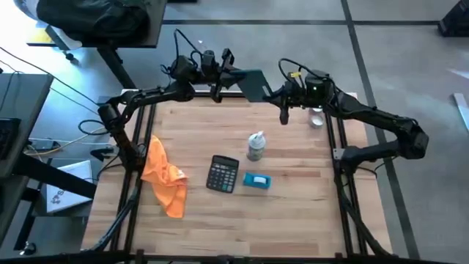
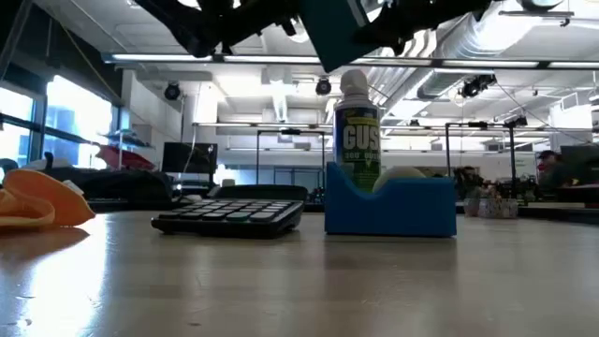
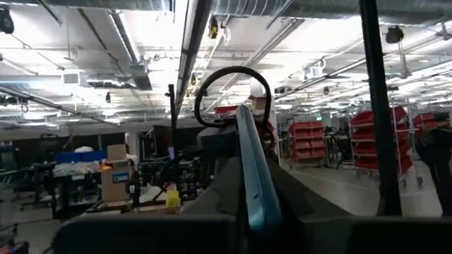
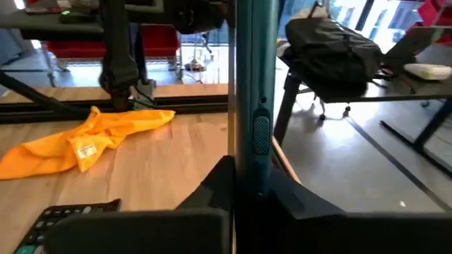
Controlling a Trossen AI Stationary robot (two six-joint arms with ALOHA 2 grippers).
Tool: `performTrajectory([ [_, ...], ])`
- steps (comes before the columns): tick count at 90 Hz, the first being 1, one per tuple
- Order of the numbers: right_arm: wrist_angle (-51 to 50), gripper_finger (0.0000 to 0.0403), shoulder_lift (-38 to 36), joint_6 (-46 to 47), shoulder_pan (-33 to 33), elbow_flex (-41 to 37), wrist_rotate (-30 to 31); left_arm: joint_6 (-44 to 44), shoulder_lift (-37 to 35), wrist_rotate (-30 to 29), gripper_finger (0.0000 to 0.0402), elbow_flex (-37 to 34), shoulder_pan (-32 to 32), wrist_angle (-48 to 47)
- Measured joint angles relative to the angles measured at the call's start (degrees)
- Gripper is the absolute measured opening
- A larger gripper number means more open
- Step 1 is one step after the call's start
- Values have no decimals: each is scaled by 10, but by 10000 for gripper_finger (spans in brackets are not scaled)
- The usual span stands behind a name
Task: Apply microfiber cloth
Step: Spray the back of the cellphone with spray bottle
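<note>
- The microfiber cloth [image 1: 164,176] lies crumpled on the tabletop [image 1: 293,220] near its left edge, beside the calculator [image 1: 223,174].
- Left gripper [image 1: 220,86] and right gripper [image 1: 280,95], jaws clamped on the teal slab [image 1: 253,84], hold it aloft between them.

Pale wood bench [image 1: 293,213], smooth with a low sheen and visible plank grain. Soft orange microfiber cloth [image 1: 163,176], matt, wrinkled and folded, with a small sewn label. Black plastic calculator [image 1: 223,174], matt casing. Blue tape dispenser, smooth, matt. Spray can [image 1: 256,147] with a glossy printed label and a white plastic cap. Thin teal slab [image 4: 248,92], smooth, faintly glossy along its edge.
</note>
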Motion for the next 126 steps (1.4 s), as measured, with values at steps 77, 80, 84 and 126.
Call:
performTrajectory([
  [77,-455,211,-5,205,125,164,100,-85,-1,150,0,0,173,43],
  [80,-457,211,-5,225,142,164,100,-75,-1,158,0,0,173,38],
  [84,-458,211,-5,254,164,164,100,-67,-1,160,0,0,173,31],
  [126,-313,211,0,395,305,-12,245,-20,-2,174,0,0,176,-24],
])
